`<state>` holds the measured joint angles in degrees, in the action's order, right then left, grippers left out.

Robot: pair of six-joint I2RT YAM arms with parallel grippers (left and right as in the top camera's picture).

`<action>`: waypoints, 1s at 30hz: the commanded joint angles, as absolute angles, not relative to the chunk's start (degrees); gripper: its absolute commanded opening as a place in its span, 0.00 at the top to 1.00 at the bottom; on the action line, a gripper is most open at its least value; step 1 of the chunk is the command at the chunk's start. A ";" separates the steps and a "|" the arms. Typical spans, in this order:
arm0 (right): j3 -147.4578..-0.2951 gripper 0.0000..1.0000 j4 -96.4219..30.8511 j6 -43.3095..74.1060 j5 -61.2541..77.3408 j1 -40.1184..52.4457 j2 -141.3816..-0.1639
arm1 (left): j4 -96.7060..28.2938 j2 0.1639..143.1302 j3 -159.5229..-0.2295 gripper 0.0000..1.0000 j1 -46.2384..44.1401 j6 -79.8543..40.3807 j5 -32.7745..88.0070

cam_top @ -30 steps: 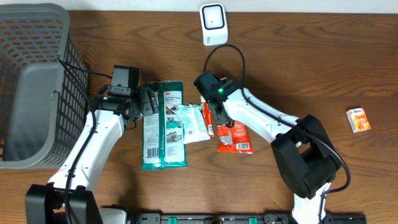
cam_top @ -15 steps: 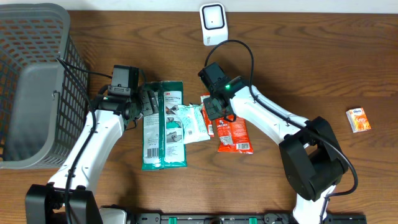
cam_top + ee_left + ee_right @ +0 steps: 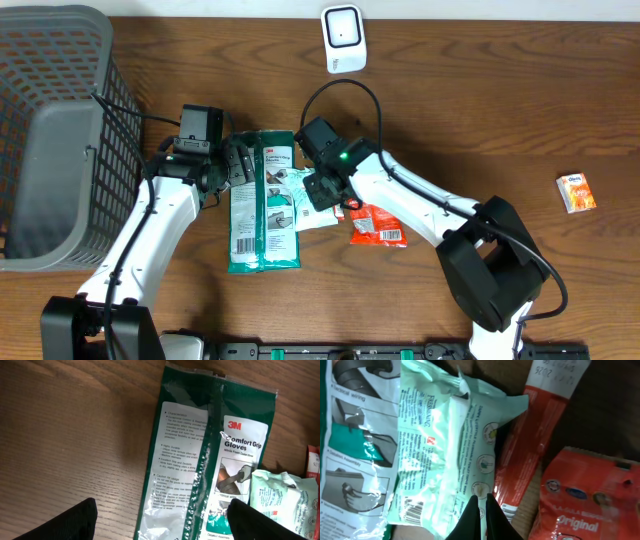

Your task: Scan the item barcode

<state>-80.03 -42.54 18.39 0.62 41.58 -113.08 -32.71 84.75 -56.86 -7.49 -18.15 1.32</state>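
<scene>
A green 3M gloves pack (image 3: 262,200) (image 3: 200,460) lies flat at the table's middle. A pale green wipes pack (image 3: 312,208) (image 3: 445,445) overlaps its right edge, and a barcode (image 3: 412,509) shows near one end of the wipes pack. To the right of both lie a narrow red sachet (image 3: 540,435) and a red "Original" packet (image 3: 378,225) (image 3: 580,495). My right gripper (image 3: 318,190) (image 3: 481,497) is shut just over the wipes pack, with nothing seen held. My left gripper (image 3: 238,163) (image 3: 162,505) stands open over the gloves pack's left half. The white scanner (image 3: 342,38) stands at the far edge.
A grey mesh basket (image 3: 50,140) fills the left side of the table. A small orange box (image 3: 576,192) lies alone at the far right. Bare wood surrounds the cluster of packs.
My right arm has swung left from above the red packets to above the wipes pack, staying shut. The packs and the left arm have not moved.
</scene>
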 commanded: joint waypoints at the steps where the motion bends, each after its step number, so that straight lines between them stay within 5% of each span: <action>1: -79.66 0.97 -42.63 17.74 -2.61 41.71 -111.70 | -32.69 85.10 -56.36 0.16 -7.31 -18.26 0.84; 16: -77.41 0.95 -45.08 17.74 -15.27 40.29 -111.70 | -32.69 85.10 -56.36 0.16 -7.31 -18.26 0.84; 30: -77.41 0.93 -58.67 21.04 -16.03 28.58 -111.70 | -32.69 85.10 -56.36 0.16 -7.31 -18.26 0.84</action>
<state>-77.54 -56.82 18.79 -14.98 30.96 -113.08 -32.71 84.75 -56.84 -7.49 -18.15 1.30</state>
